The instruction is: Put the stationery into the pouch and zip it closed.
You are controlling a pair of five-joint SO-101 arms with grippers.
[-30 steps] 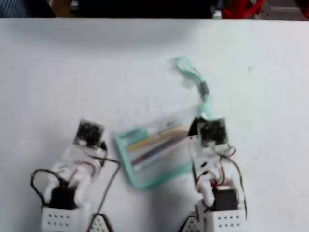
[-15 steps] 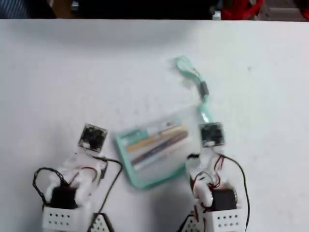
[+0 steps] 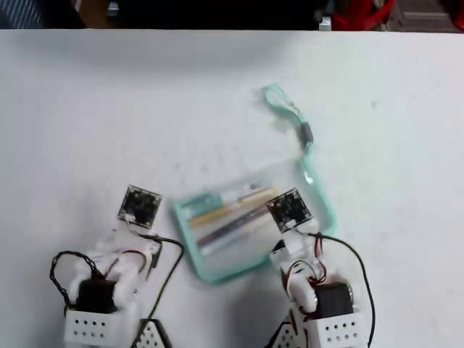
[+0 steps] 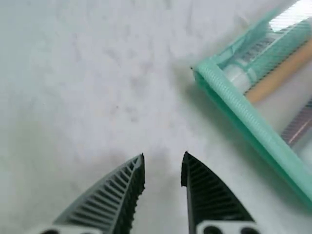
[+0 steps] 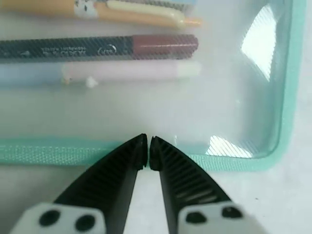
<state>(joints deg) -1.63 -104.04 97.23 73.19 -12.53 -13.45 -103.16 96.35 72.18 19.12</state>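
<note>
Holding pens (image 5: pixel 97 48), pouch (image 3: pixel 217 272), right jaws together at edge, left jaws apart

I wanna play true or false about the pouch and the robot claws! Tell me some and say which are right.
The pens lie inside the pouch. True.
The left claw holds a pen. False: it is empty, over bare table beside the pouch's corner.
The right claw has its tips at the pouch's teal edge. True.
The pouch's strap is red. False: it is teal.
</note>
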